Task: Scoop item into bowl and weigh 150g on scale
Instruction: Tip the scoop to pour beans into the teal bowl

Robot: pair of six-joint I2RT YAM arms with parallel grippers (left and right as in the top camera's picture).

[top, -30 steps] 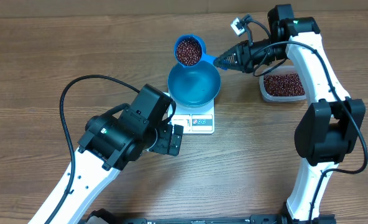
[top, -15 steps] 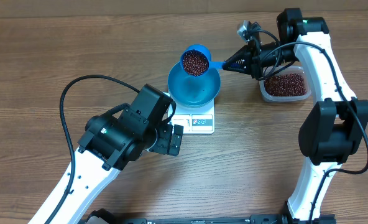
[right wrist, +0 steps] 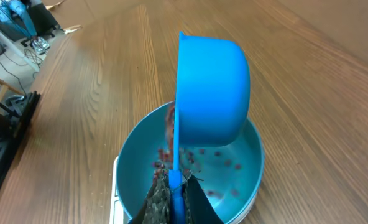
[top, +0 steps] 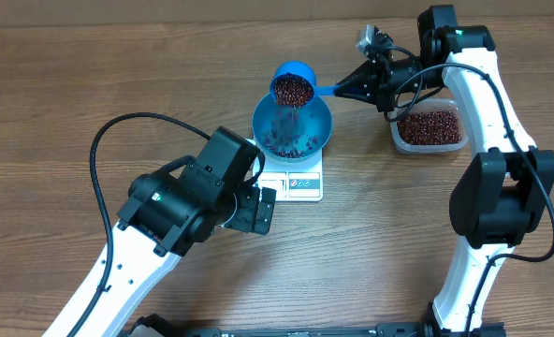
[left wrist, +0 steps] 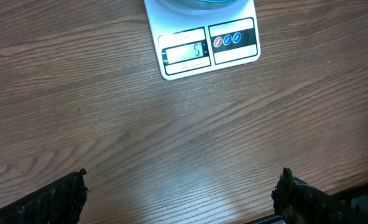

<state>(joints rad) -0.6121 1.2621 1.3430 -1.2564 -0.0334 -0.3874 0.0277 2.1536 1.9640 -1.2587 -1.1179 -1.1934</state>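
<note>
The blue bowl (top: 307,120) stands on the white scale (top: 302,183) at mid-table. My right gripper (top: 349,92) is shut on the handle of a small blue scoop (top: 292,86). The scoop is tipped over the bowl's far rim, and red-brown beans (top: 289,142) are falling from it into the bowl. In the right wrist view the scoop (right wrist: 212,93) hangs on its side above the bowl (right wrist: 249,177), with beans (right wrist: 169,154) scattered inside. My left gripper (left wrist: 184,190) stands open over bare wood in front of the scale (left wrist: 234,56), holding nothing.
A clear plastic tub (top: 430,128) of beans sits to the right of the bowl, under my right arm. My left arm's black wrist (top: 202,187) lies close to the scale's left front corner. Bare wooden table (top: 371,243) lies in front of the scale.
The right gripper kept the full scoop over the bowl's far rim and tipped it further; beans now pour into the bowl. The left arm has not moved.
</note>
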